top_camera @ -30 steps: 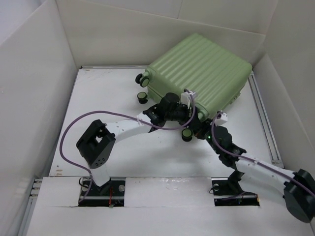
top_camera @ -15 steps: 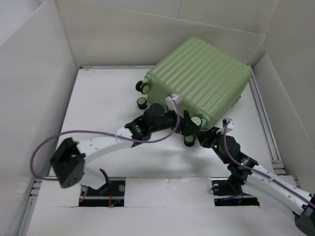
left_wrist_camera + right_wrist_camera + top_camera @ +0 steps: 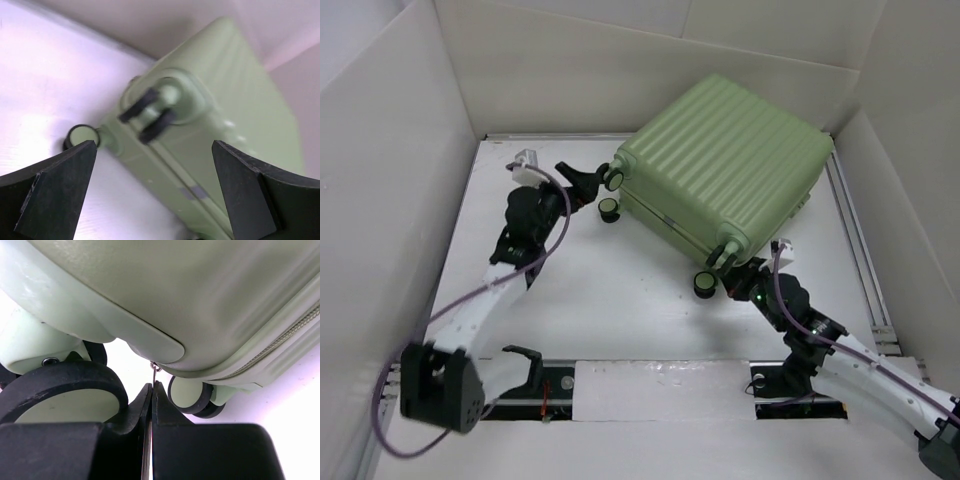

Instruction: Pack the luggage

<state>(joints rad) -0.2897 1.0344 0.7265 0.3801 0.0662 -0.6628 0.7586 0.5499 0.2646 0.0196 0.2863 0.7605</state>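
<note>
- Two black fingers (image 3: pixel 55 190) of the left end effector (image 3: pixel 154 150) stand wide apart and hold nothing. Between them the wrist view shows a twin caster wheel (image 3: pixel 147 112) at one corner of the luggage (image 3: pixel 240 100).
- From above, that end effector sits just beside the far-left wheel. I cannot tell whether it touches the wheel.
- Pressed flat together, the fingers of the right end effector (image 3: pixel 151 389) are closed on a thin metal zipper pull (image 3: pixel 155 367). The pull hangs under the near corner of the luggage, between two casters.
- Pale green and ribbed, the luggage lies closed with its shell up. It sits at an angle on the far right part of the worktop (image 3: pixel 620 300). Its far corner is close to where the back wall (image 3: pixel 620 60) meets the right wall (image 3: pixel 910 200). Its wheeled end faces near and left.
- White and faintly glossy, the worktop shows a soft shadow under the luggage and under each arm.
- One metal rail (image 3: pixel 855 230) runs along the right edge of the worktop, just beside the luggage.
- Plain white panels close in the space on the left (image 3: pixel 380 200), back and right, and they lean outward towards the top.
- Along the near edge lies a white strip (image 3: pixel 660 390) with dark cut-outs where the two arm bases are bolted.
- A purple cable (image 3: pixel 470 300) follows the left arm and loops loosely below its elbow.
</note>
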